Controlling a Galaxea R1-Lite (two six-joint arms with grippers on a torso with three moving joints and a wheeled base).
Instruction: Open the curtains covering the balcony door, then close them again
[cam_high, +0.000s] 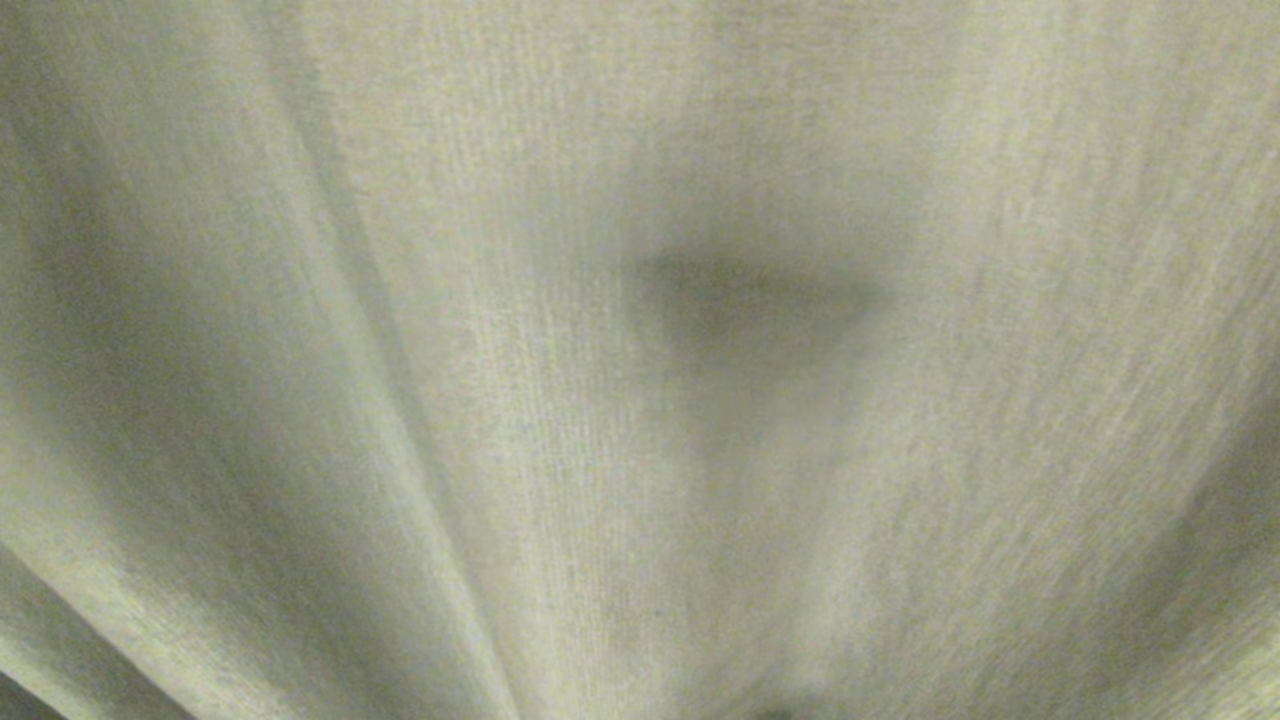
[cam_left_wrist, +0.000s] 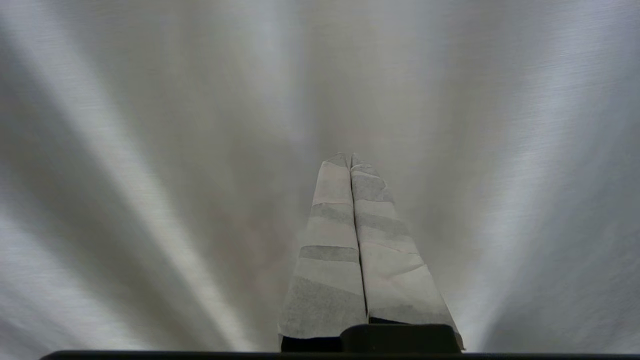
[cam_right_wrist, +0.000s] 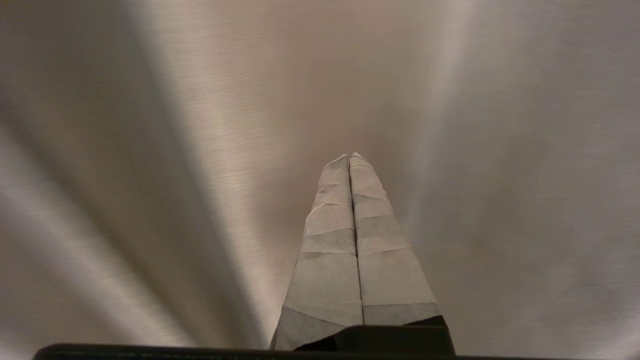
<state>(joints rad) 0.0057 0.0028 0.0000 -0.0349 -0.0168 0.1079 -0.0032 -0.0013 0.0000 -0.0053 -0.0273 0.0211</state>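
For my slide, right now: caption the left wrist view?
Left gripper shut, tips pointing at pleated curtains.

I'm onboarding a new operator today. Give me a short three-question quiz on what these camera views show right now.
1. True or false: the left gripper has fabric clamped between its fingers.
2. What fills the whole head view? A) the balcony door B) the curtains C) the floor
3. How do the fingers of the right gripper stand?

Key: 1 false, the taped fingers meet with nothing between them. 2 B, pleated beige-grey fabric covers the view. 3 Shut, pressed together, empty, pointing at the fabric.
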